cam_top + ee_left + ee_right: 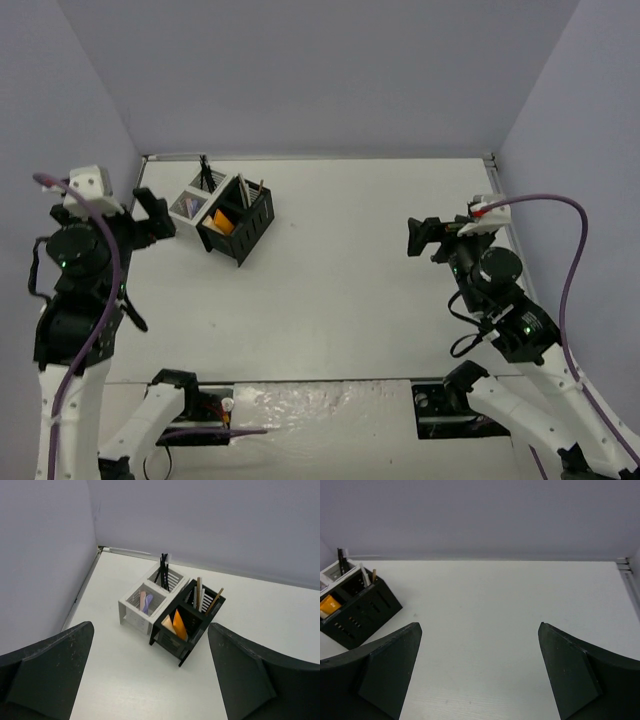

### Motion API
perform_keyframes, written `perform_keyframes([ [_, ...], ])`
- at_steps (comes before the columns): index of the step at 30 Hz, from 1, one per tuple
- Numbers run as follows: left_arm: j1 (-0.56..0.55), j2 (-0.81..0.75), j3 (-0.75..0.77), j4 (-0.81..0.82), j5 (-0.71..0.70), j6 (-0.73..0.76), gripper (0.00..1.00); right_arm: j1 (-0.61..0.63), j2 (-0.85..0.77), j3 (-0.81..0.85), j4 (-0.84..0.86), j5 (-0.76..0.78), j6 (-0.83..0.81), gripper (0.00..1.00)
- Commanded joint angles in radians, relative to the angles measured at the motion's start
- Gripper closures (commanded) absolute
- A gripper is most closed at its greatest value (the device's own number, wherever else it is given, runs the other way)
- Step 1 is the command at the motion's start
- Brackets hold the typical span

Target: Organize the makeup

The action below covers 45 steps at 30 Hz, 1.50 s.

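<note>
The makeup stands in two joined mesh boxes at the table's back left. The white box holds black pencils in its far cell and a pink stick with a lilac looped piece in its near cell. The black box holds an orange tube and a beige stick in its near cell, and tan and white pencils in its far cell. My left gripper is open and empty, just left of the boxes. My right gripper is open and empty, far right of them.
Lilac walls close the table at the back and both sides, with a metal rail along the back edge. The black box also shows at the left of the right wrist view. The arm bases and cables sit at the near edge.
</note>
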Motion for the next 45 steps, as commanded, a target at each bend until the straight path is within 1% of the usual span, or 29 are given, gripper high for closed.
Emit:
perform_keyframes([
  [1, 0.002, -0.102, -0.013, -0.215, -0.037, 0.027, 0.03, -0.005, -0.046, 0.08, -0.084, 0.206, -0.037, 0.0],
  [7, -0.004, -0.211, -0.065, -0.279, -0.046, 0.004, 0.03, -0.005, -0.094, 0.081, -0.099, 0.249, -0.059, 0.0],
  [14, -0.02, -0.242, -0.128, -0.323, -0.019, -0.007, 0.03, -0.002, -0.11, 0.066, -0.099, 0.271, -0.065, 0.0],
  [19, -0.02, -0.262, -0.201, -0.305, -0.01, -0.014, 0.03, 0.001, -0.116, 0.06, -0.098, 0.287, -0.062, 0.0],
  [26, -0.02, -0.279, -0.316, -0.231, 0.0, -0.04, 0.03, 0.007, -0.114, 0.053, -0.099, 0.288, -0.06, 0.0],
  [45, -0.02, -0.272, -0.341, -0.195, 0.04, -0.059, 0.03, 0.018, -0.111, 0.053, -0.097, 0.292, -0.063, 0.0],
])
